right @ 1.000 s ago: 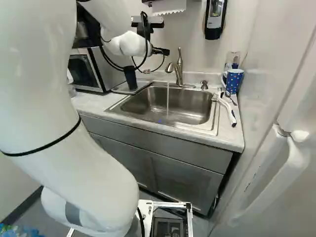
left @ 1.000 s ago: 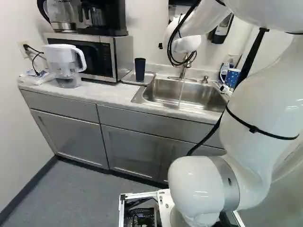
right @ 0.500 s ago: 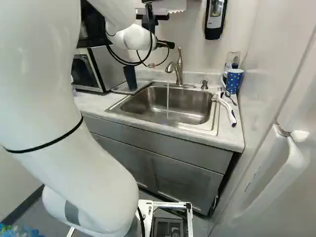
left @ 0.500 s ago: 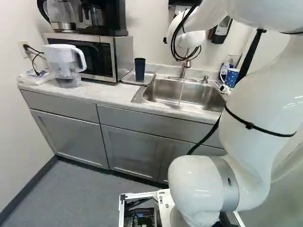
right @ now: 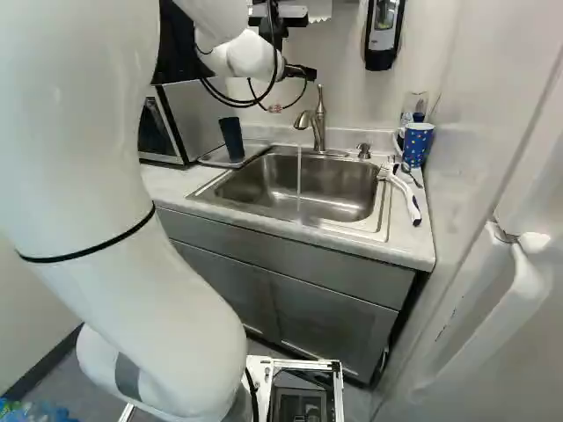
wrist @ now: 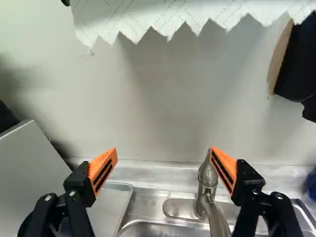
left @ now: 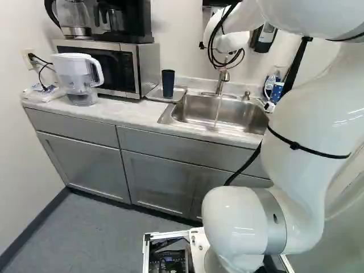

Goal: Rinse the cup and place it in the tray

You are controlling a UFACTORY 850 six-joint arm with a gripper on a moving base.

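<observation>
The dark blue cup (left: 168, 83) stands upright on the metal tray (left: 151, 92) left of the sink (left: 196, 108). In the right base view the cup (right: 232, 139) shows beside the microwave. Water runs from the faucet (right: 318, 123) into the sink. Up by the wall, above the counter and higher than the cup, is my gripper (right: 301, 74), partly hidden by the wrist. In the wrist view the gripper (wrist: 164, 153) is open, its orange-padded fingers wide apart with nothing held. The faucet shows lower down, near one finger; the cup is out of that view.
A blue dotted mug (right: 417, 143) and a white-handled brush (right: 403, 193) lie right of the sink. Left of the tray are a microwave (left: 149, 68) and a water pitcher (left: 79, 77). Paper towel (wrist: 163, 17) hangs ahead of the gripper; a soap dispenser (right: 383, 31) is on the wall.
My wrist and gripper have shifted right in both base views, away from above the cup toward the faucet. The upper arm has swung a little too. The cup, tray and base have stayed put.
</observation>
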